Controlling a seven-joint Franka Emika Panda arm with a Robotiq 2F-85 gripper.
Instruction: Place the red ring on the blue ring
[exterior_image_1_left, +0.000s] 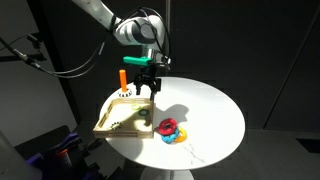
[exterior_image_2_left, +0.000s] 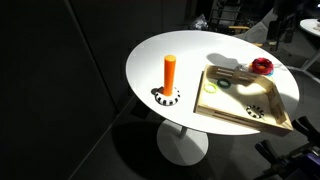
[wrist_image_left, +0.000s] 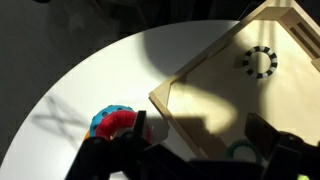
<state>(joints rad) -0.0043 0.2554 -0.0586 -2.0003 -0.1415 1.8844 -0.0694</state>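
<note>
The red ring (wrist_image_left: 122, 121) lies on the white table, resting against and partly over the blue ring (wrist_image_left: 99, 126), beside the wooden tray. Both show in an exterior view, red ring (exterior_image_1_left: 168, 124) and blue ring (exterior_image_1_left: 171, 133), with a yellow ring (exterior_image_1_left: 181, 136) adjoining. The red ring also shows in an exterior view (exterior_image_2_left: 262, 66) behind the tray. My gripper (wrist_image_left: 200, 140) is open and empty, hanging above the tray's near corner, apart from the rings. It shows in an exterior view (exterior_image_1_left: 148, 88) over the tray.
A wooden tray (wrist_image_left: 200, 75) holds a black-and-white ring (wrist_image_left: 260, 62) and a green ring (wrist_image_left: 245, 150). An orange upright peg (exterior_image_2_left: 170, 72) stands on a checkered base near the table edge, also in an exterior view (exterior_image_1_left: 123, 76). The round white table (exterior_image_1_left: 215, 110) drops off all round.
</note>
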